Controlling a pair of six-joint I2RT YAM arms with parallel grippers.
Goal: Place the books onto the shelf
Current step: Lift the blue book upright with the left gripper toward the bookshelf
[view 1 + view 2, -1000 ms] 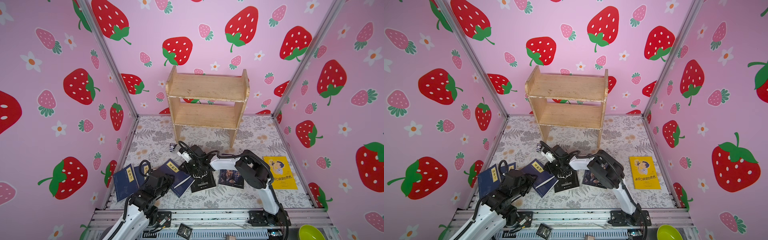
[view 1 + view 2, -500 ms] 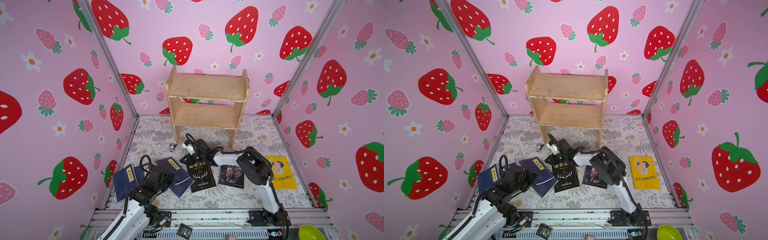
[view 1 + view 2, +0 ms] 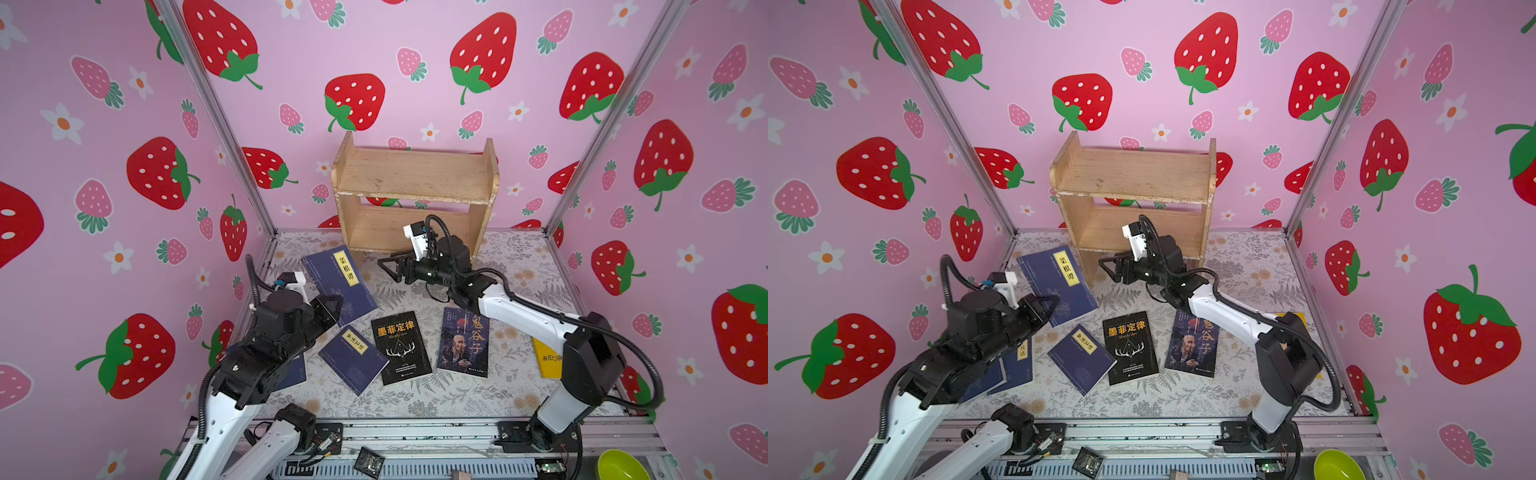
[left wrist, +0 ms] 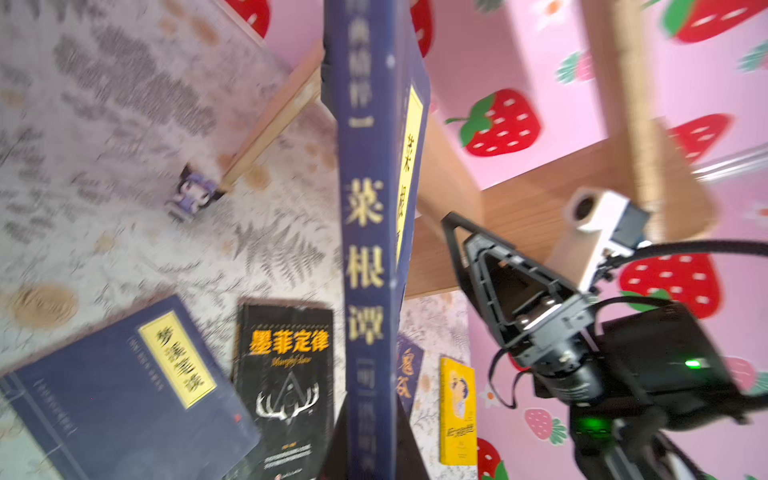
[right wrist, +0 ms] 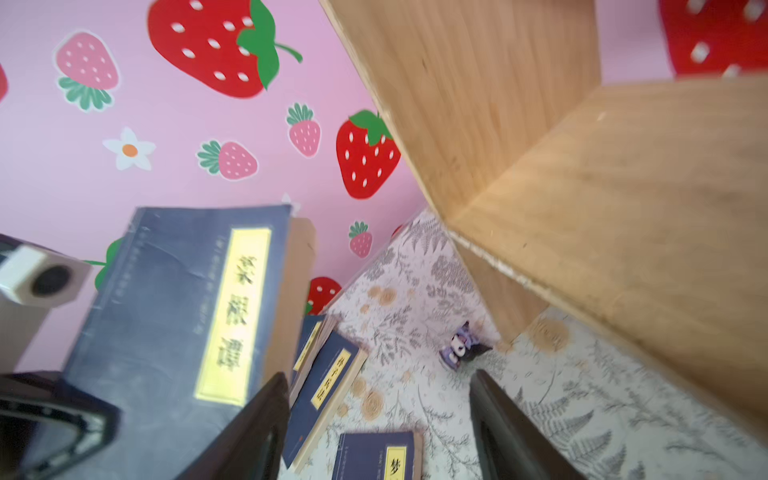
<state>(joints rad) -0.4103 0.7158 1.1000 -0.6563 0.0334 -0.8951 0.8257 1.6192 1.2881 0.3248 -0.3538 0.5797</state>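
Clamping a navy book (image 3: 328, 276), the left end effector (image 3: 337, 304) has risen.

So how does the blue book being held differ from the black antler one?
The blue book is clamped in the left gripper and tilted up off the table; the black book lies flat, untouched. The blue book has a yellow title label; the black book has gold characters and antlers. Both are paperbacks, neither on the shelf.
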